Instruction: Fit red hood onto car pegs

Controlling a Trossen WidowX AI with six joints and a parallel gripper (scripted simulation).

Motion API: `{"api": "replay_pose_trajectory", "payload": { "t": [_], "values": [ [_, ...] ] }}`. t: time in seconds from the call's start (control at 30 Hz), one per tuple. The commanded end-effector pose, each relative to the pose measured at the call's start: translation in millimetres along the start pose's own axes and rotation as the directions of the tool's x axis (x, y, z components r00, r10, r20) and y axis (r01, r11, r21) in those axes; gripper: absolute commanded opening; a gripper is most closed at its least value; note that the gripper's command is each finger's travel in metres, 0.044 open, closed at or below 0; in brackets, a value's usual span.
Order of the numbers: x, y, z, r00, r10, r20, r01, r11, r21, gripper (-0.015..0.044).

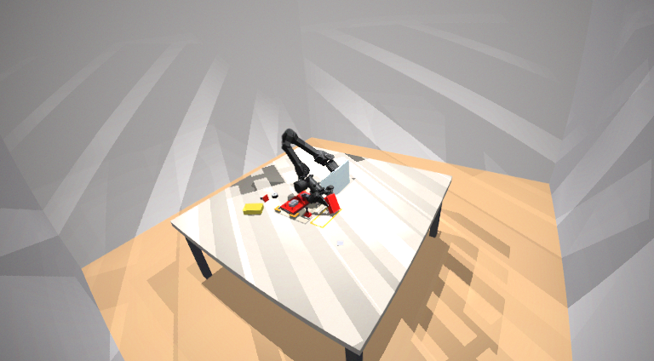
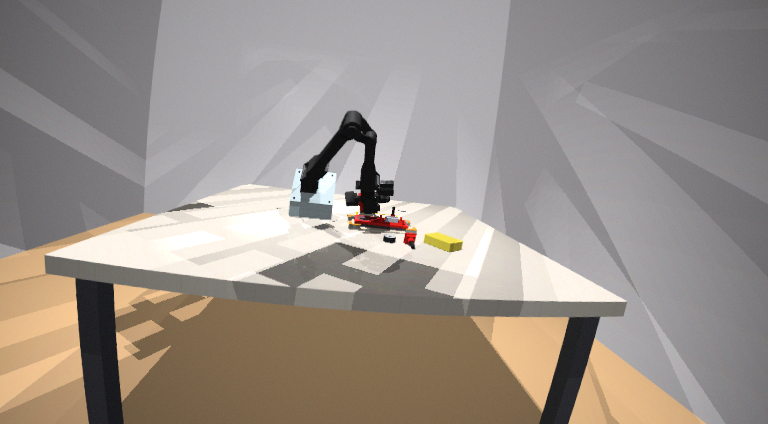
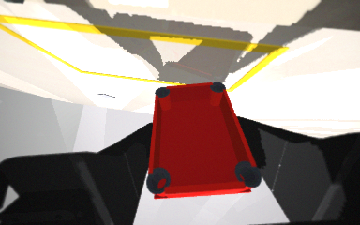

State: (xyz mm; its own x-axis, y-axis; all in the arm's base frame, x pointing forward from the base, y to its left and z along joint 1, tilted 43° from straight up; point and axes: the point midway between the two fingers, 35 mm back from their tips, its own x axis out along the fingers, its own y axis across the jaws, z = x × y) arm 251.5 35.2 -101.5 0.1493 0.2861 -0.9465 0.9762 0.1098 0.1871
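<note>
The red hood (image 1: pixel 333 203) (image 2: pixel 361 203) (image 3: pixel 199 150) is held tilted steeply beside the chassis, near the yellow outline. Its hollow underside and dark-ringed corner bosses face the wrist camera. My gripper (image 1: pixel 326 196) (image 2: pixel 370 207) (image 3: pixel 194 124) is shut on the hood, with a black finger at each long side. The red chassis (image 1: pixel 288 208) (image 2: pixel 380 223) sits in the jig, with the grey engine block (image 1: pixel 293 202) (image 2: pixel 391 219) on its deck. The arm hides part of the chassis in the top view. The pegs are too small to make out singly.
A yellow block (image 1: pixel 253 209) (image 2: pixel 443 242), a small red part (image 1: pixel 264 197) (image 2: pixel 410 237) and a small black round part (image 1: pixel 274 195) (image 2: pixel 389 238) lie beyond the chassis. A pale blue panel (image 1: pixel 340 175) (image 2: pixel 323 188) stands by the arm's base. A yellow outline (image 3: pixel 84 29) marks the table.
</note>
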Motion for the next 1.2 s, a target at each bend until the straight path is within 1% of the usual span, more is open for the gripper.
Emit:
{"api": "replay_pose_trajectory", "payload": {
  "t": [0.0,0.5,0.6,0.7,0.9,1.07,1.1,1.17],
  "values": [
    [-0.2,0.2,0.5,1.000,0.001,0.000,-0.001,1.000,0.007,0.0053],
    [-0.2,0.2,0.5,1.000,0.001,0.000,-0.001,1.000,0.007,0.0440],
    [-3.8,1.7,-0.4,1.000,0.001,0.000,-0.001,1.000,0.014,0.0440],
    [-17.7,6.8,-3.9,1.000,0.000,0.002,0.000,0.999,0.044,0.0440],
    [-65.1,15.7,-17.2,1.000,-0.003,0.006,0.003,0.990,0.138,0.0440],
    [-107.6,13.4,-30.6,1.000,-0.007,0.010,0.005,0.976,0.216,0.0440],
    [-86.1,12.9,-24.7,1.000,-0.013,0.003,0.012,0.984,0.179,0.0440],
    [-86.1,12.9,-24.7,1.000,-0.013,0.003,0.012,0.984,0.179,0.0440]
  ]
}}
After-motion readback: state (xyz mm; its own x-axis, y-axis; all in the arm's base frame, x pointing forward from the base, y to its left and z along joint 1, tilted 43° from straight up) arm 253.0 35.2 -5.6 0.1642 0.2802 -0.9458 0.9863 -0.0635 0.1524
